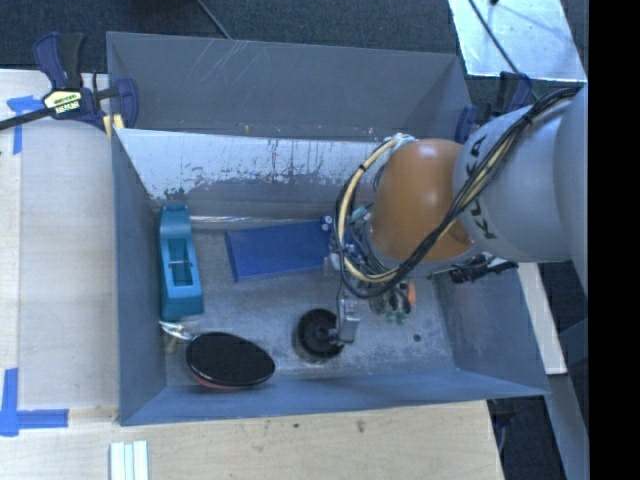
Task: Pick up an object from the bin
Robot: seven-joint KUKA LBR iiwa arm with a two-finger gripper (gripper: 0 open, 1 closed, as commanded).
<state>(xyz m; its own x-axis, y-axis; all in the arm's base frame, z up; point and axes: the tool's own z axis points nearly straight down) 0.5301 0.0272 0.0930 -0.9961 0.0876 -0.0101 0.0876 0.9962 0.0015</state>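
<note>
1. Gripper: down at the floor of the grey metal bin, near the front wall, about midway across. Reaches in from the right under the orange wrist cover, with looped cables beside it.
2. Jaw state: cannot tell from this angle.
3. Nearest thing: small black round object, on the floor just left of the gripper tip and touching or almost touching it. Cannot tell whether gripped.
4. Orientation of that object: round in outline, so no long axis and no pointing direction to read. Lies flat, broad face up.
5. Black oval object with reddish rim: front left corner, near the round one but apart. Long axis left to right, right end tipped slightly toward the front wall.
6. Blue tape dispenser: along the left wall, long axis front to back.
7. Flat blue rectangular sheet: mid-floor behind the round object, long axis left to right, right end partly under the wrist.
</note>
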